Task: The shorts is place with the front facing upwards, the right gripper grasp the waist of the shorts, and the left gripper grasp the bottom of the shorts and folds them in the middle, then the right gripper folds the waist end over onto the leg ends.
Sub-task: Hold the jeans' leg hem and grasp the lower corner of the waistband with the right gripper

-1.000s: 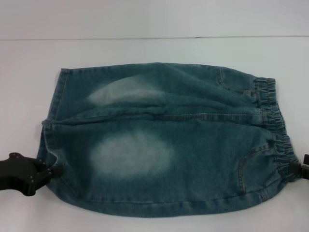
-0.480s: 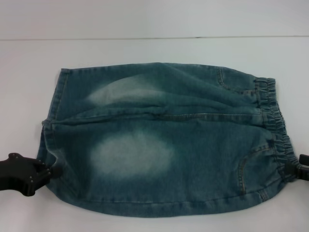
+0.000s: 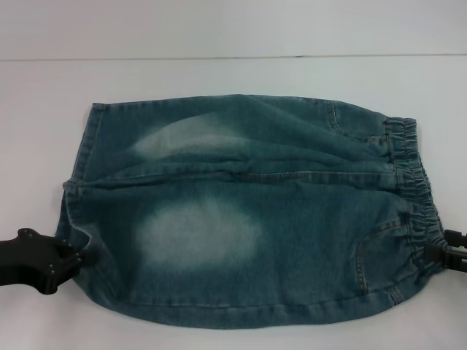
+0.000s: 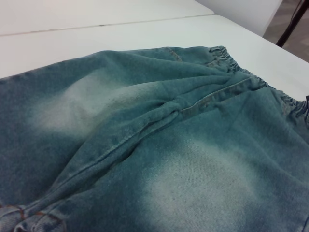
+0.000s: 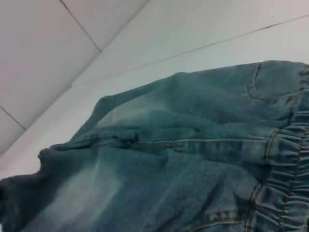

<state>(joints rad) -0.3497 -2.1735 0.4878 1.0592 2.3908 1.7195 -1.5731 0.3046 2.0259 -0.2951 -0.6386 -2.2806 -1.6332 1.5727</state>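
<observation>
The blue denim shorts (image 3: 248, 211) lie flat on the white table (image 3: 233, 80), front up, with the leg ends at the left and the elastic waist (image 3: 416, 182) at the right. My left gripper (image 3: 79, 257) sits at the near corner of the leg hem, touching the cloth edge. At the near corner of the waistband is my right gripper (image 3: 438, 253), right against the gathered elastic. The left wrist view looks along the shorts (image 4: 145, 145) toward the waist (image 4: 227, 58). In the right wrist view the waistband (image 5: 285, 164) is close and the legs stretch away.
White table surface surrounds the shorts on all sides. A seam line (image 3: 219, 57) runs across the table behind them. The table's far edge and a dark stand (image 4: 289, 24) show in the left wrist view.
My right gripper has moved inward to the left, onto the waistband corner, which now puckers a little. My left gripper has stayed still at the hem.
</observation>
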